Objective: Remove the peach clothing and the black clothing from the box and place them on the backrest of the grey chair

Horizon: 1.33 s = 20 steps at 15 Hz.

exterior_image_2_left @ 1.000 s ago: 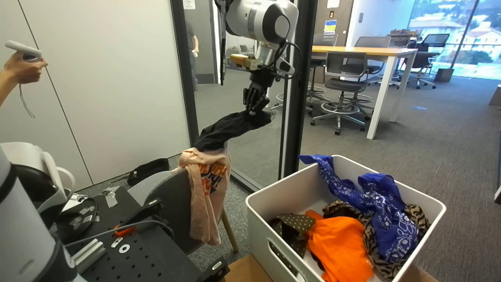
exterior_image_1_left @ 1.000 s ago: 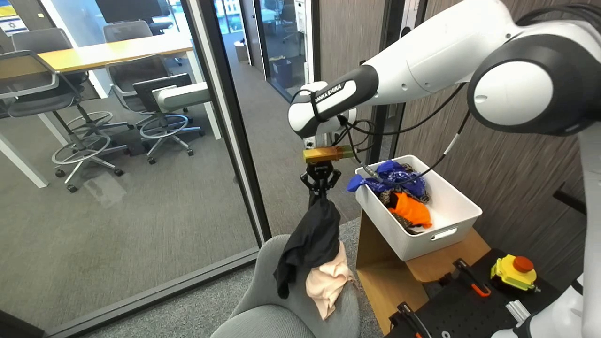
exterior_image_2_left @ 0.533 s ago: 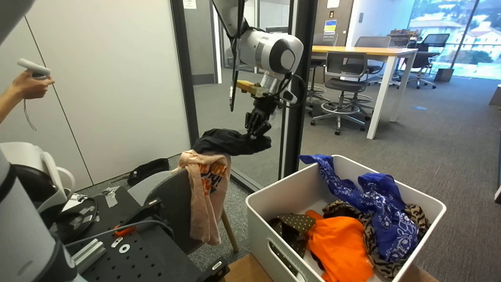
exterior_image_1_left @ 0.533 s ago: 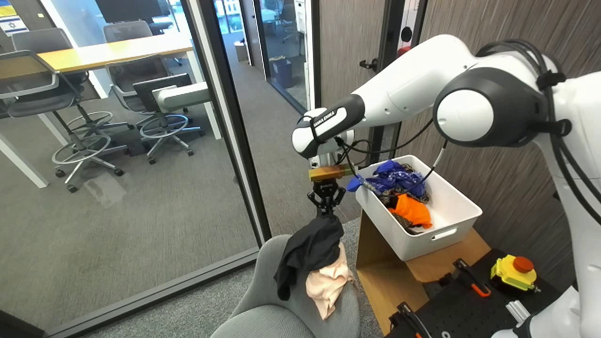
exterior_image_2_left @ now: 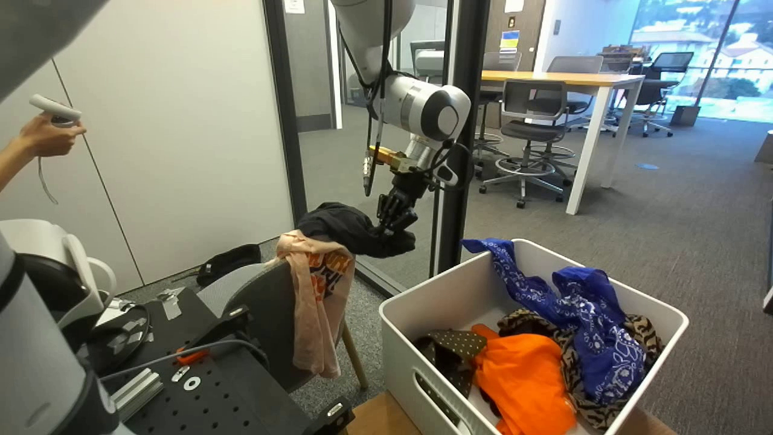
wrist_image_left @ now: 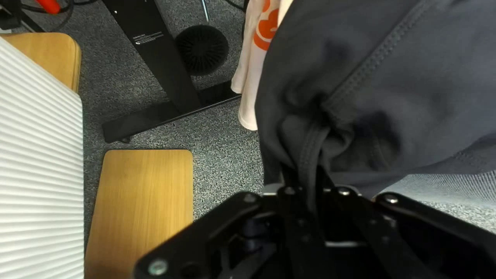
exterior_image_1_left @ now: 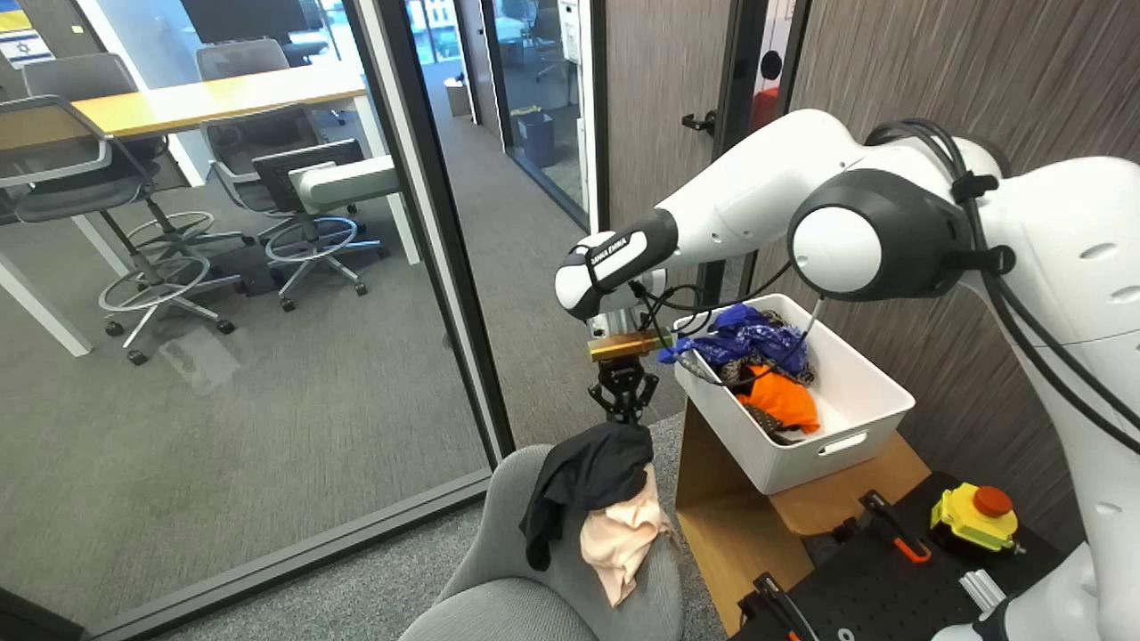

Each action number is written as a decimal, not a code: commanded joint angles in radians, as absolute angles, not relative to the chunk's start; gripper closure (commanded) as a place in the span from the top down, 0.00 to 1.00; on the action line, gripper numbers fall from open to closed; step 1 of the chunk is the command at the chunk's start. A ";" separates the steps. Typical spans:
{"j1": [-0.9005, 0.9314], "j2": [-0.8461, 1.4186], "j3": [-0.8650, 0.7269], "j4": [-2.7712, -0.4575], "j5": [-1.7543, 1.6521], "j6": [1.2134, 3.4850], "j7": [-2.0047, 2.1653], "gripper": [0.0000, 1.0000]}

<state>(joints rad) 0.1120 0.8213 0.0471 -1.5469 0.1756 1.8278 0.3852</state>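
The black clothing (exterior_image_1_left: 588, 472) drapes over the backrest of the grey chair (exterior_image_1_left: 503, 516), beside and partly over the peach clothing (exterior_image_1_left: 623, 539). The peach clothing hangs down the back of the chair in an exterior view (exterior_image_2_left: 323, 290). My gripper (exterior_image_1_left: 628, 417) is shut on one end of the black clothing, just beyond the backrest. In an exterior view, the held end (exterior_image_2_left: 392, 243) sags beside the chair. In the wrist view, a fold of black clothing (wrist_image_left: 368, 97) runs between the fingers (wrist_image_left: 308, 186); the fingertips are hidden in the cloth.
A white box (exterior_image_1_left: 793, 463) on a wooden stand (exterior_image_1_left: 739, 543) holds orange cloth (exterior_image_2_left: 525, 380), a blue bandana (exterior_image_2_left: 604, 338) and patterned cloths. A glass wall with a black frame (exterior_image_1_left: 436, 223) stands behind the chair. A black perforated plate (exterior_image_2_left: 211, 393) is near the base.
My gripper has moved down, lowering the held end of the black clothing, which now sags and bunches at the backrest. The peach clothing has hardly moved.
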 commanded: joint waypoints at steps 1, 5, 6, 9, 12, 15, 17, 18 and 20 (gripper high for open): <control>0.104 0.852 0.041 -1.479 0.195 1.774 0.368 0.03; 0.105 0.816 0.028 -1.504 0.197 1.799 0.396 0.46; 0.106 0.799 0.024 -1.517 0.195 1.806 0.401 0.52; 0.109 0.734 0.014 -1.564 0.192 1.816 0.414 0.75; 0.123 0.590 -0.002 -1.689 0.176 1.852 0.448 0.98; 0.128 0.440 -0.008 -1.809 0.168 1.846 0.480 1.00; 0.131 0.328 -0.008 -1.897 0.157 1.856 0.499 1.00; 0.131 0.271 -0.003 -1.940 0.151 1.851 0.502 1.00; 0.131 0.159 0.006 -2.020 0.135 1.851 0.508 1.00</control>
<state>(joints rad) 0.1151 0.3546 0.0075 -1.8504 0.1629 1.8221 0.4807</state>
